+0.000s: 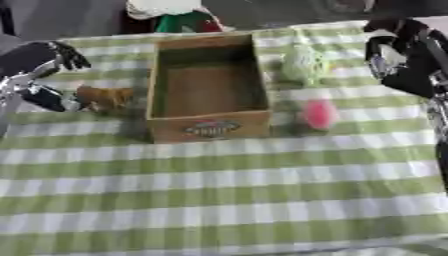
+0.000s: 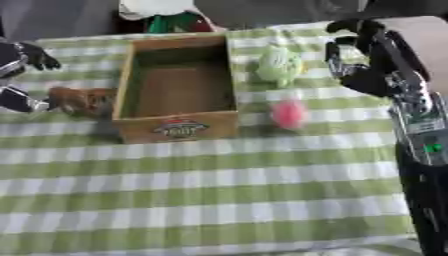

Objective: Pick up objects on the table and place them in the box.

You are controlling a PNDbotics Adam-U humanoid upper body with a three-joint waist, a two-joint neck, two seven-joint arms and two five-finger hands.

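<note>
Box (image 1: pixel 208 127) empty; left hand (image 1: pixel 48 97) open beside brown toy (image 1: pixel 107 96); right hand (image 2: pixel 363 60) fingers curled, empty.

Blurred, cut off or hidden parts

Left robot hand (image 2: pixel 19 75): cut off at the left edge in the right eye view; finger posture beside the brown object (image 1: pixel 105 96) too blurred to determine. Brown object: shape unreadable. Pale green object (image 1: pixel 302 65) and pink object (image 1: pixel 319 114): soft blobs, type undetermined. Label on box (image 1: pixel 210 128): illegible. Right robot hand (image 2: pixel 359 60): fingers smeared, posture undetermined. Red, green and white item (image 1: pixel 175 17) beyond the table (image 1: pixel 219 200): cut off at the top edge.
</note>
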